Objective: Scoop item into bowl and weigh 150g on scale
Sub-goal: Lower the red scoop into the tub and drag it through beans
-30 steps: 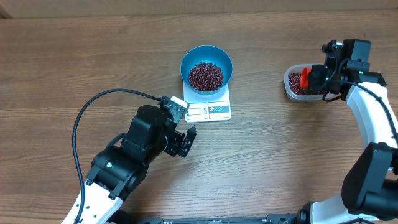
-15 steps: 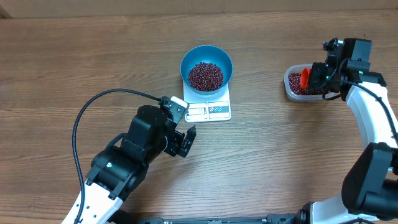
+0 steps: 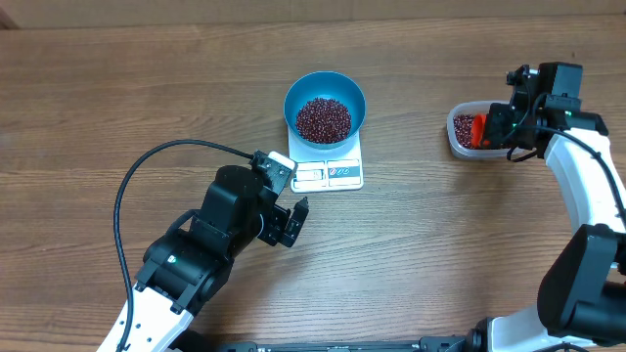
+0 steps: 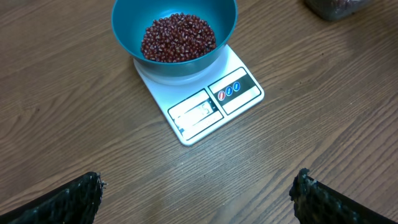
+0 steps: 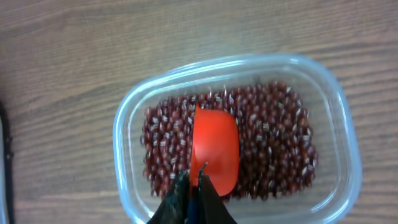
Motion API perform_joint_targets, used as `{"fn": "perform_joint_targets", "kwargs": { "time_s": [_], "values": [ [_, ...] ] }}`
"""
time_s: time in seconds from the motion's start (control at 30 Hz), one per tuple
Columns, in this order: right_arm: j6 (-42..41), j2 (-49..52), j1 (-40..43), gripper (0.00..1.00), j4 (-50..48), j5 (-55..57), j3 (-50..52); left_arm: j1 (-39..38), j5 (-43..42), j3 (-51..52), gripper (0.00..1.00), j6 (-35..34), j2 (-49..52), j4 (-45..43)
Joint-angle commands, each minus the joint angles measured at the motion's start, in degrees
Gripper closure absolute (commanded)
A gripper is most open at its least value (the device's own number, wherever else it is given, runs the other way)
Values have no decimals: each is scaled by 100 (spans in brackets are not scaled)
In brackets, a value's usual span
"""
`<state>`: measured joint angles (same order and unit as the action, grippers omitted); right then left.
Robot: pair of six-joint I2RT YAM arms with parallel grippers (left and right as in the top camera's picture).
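Resting on the scale (image 4: 211,106), the bowl (image 4: 124,31) is set so its beans (image 4: 177,37) get weighed; at its 3 o'clock the scoop (image 5: 214,149) is clamped by the closed right tool (image 5: 193,193) inside the tub (image 5: 348,162), presumably for loading; the left tool (image 4: 199,199) is held open, empty.

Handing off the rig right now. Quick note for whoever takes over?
Left gripper open, empty, hovering short of the scale.
Right gripper shut on the red scoop, its head among the beans in the clear tub.
Blue bowl sits on the scale, holding a heap of beans.
Display unreadable; weight unconfirmed.
Left to do: read it, top up if short.
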<state>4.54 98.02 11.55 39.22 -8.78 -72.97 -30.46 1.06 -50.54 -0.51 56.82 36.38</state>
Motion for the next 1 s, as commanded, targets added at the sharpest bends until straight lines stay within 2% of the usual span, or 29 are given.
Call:
{"fn": "perform_joint_targets", "kwargs": {
  "time_s": [0.0, 0.17, 0.53, 0.97],
  "values": [
    [-7, 20, 26, 96, 199, 63, -387, -33, -66, 31, 0, -96, 9, -15],
    [-7, -2, 26, 96, 490, 581, -693, -33, -68, 31, 0, -94, 9, -15],
    [197, 17, 26, 96, 389, 1447, -697, -33, -68, 31, 0, -94, 9, -15],
    [387, 494, 26, 96, 922, 1255, -673, -33, -68, 31, 0, -94, 9, -15]
  ]
}}
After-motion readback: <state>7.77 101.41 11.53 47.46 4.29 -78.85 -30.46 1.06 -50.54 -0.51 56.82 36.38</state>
